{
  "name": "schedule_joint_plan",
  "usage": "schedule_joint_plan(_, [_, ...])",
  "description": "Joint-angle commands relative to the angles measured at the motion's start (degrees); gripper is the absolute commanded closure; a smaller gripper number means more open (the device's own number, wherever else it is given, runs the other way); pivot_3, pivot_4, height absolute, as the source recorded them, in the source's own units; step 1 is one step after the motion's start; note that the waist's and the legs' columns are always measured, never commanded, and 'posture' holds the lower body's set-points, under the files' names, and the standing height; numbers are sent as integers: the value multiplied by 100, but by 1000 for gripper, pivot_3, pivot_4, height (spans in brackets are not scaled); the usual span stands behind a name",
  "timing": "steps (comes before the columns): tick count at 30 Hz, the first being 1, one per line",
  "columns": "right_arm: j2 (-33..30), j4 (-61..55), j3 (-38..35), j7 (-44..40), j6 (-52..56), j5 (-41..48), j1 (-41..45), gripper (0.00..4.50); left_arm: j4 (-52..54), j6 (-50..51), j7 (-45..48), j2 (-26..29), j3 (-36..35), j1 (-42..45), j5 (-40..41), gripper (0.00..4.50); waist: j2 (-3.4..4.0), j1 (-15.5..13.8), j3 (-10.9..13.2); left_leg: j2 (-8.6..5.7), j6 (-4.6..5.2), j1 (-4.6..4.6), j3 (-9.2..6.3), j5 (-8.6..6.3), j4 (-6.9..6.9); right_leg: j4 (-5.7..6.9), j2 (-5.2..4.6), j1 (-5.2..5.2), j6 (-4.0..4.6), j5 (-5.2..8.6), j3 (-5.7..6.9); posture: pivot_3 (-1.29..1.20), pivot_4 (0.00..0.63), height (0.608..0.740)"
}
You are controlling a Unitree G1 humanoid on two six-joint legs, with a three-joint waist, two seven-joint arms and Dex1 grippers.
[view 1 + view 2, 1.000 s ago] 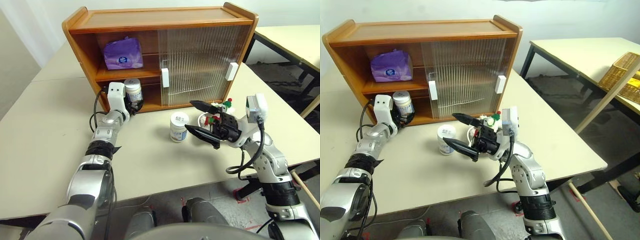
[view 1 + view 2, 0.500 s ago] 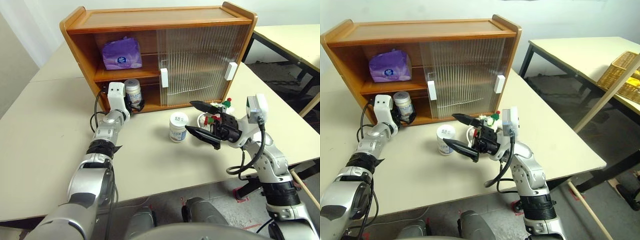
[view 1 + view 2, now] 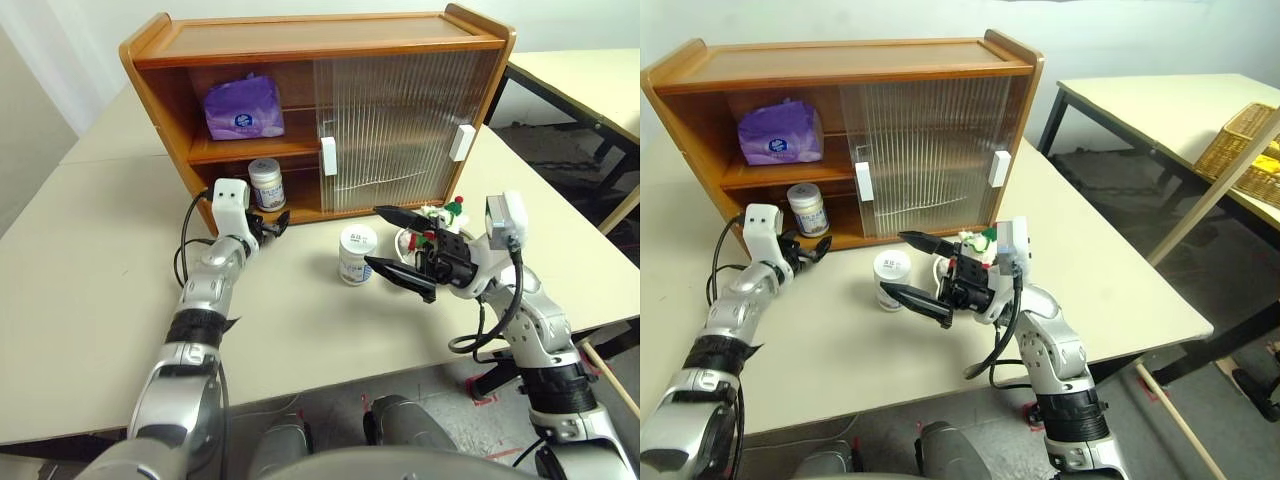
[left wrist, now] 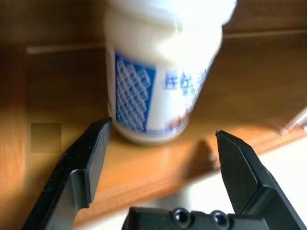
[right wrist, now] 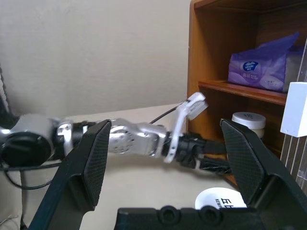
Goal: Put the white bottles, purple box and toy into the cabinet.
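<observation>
Standing on lower shelf: white jar (image 3: 266,184), released
Left gripper (image 3: 272,226): fingers wide, empty, at the cabinet (image 3: 330,45) mouth
Right gripper (image 3: 395,248): fingers wide, empty
Surface (image 3: 90,270): second jar (image 3: 356,254)

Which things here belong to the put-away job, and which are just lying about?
Job: purple box on the cabinet upper shelf; white bottle on the lower shelf; second white bottle on the table; toy behind the right gripper.
Bystanders: wicker basket on the neighbouring table.
</observation>
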State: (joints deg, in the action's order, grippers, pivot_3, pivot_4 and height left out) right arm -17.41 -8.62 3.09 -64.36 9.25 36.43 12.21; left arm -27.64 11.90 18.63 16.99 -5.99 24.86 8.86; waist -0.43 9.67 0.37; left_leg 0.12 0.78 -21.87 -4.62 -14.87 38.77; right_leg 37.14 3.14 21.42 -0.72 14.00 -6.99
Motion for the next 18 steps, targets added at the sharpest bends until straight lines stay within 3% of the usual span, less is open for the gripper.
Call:
schedule_joint_plan(1, [24,29,40,5,-83,-56,0,0,689,341,-108,-38,-97,-331,105,1317,0,5,0,1,0,0,3,0,0,0,0,1,0,0,-1,-222,0,740])
schedule_joint_plan(10, [90,81,89,-15,-126,-93,36,0,1005,269,-831,-70,-205,-450,-154,4460,0,-4,0,10,0,5,-44,0,1,1,-3,2,15,-9,-12,-224,0,740])
schedule_joint_plan(18, [78,50,86,3,-133,-105,-5,0,527,216,-1108,-59,-210,-105,-287,4485,-1,-10,0,7,-1,2,-58,-1,-2,0,-3,4,32,-19,-11,-230,0,740])
